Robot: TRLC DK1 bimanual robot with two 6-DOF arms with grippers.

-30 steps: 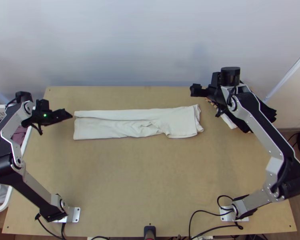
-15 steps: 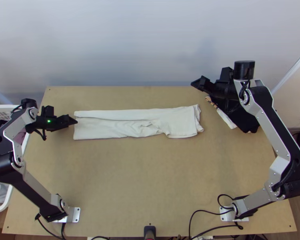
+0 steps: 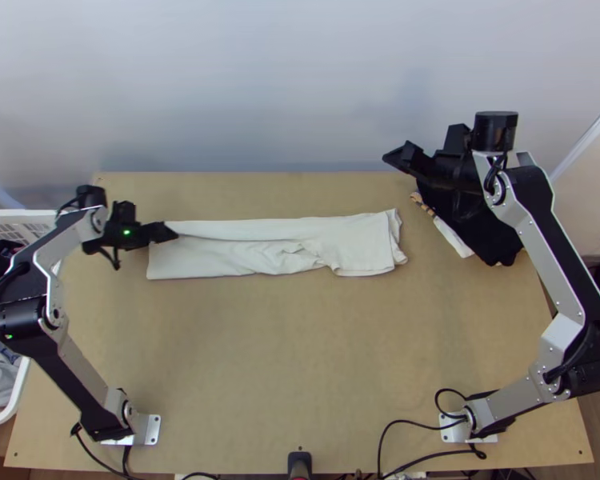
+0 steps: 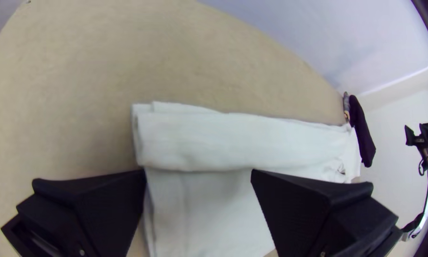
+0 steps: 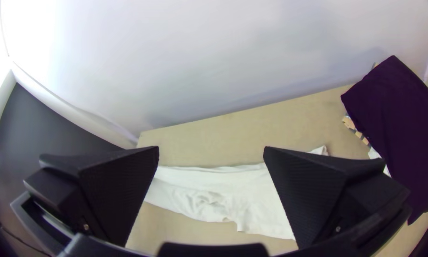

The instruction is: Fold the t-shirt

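Observation:
My left gripper [image 3: 169, 233] is over the left end of the white t-shirt [image 3: 260, 256], which lies as a long narrow strip across the table, its upper edge folded over lengthwise and its right part wrinkled. In the left wrist view the left gripper [image 4: 199, 178] stands open with the shirt's folded end [image 4: 190, 143] beyond and between its fingers. Up beyond the shirt's right end hangs my right gripper [image 3: 398, 156]. Seen in the right wrist view, the right gripper [image 5: 211, 154] is open and holds nothing, with the white shirt [image 5: 199, 190] farther below.
A pile of dark folded clothes [image 3: 492, 232] with a white and striped piece under it lies at the table's back right. A white basket [image 3: 16, 400] of clothes stands beyond the left edge. Bare table [image 3: 284, 344] stretches in front of the shirt.
My left gripper has moved right, from beside the shirt to over its left end. The right arm has shifted outward and up the picture, its gripper now turned. The shirt lies unchanged.

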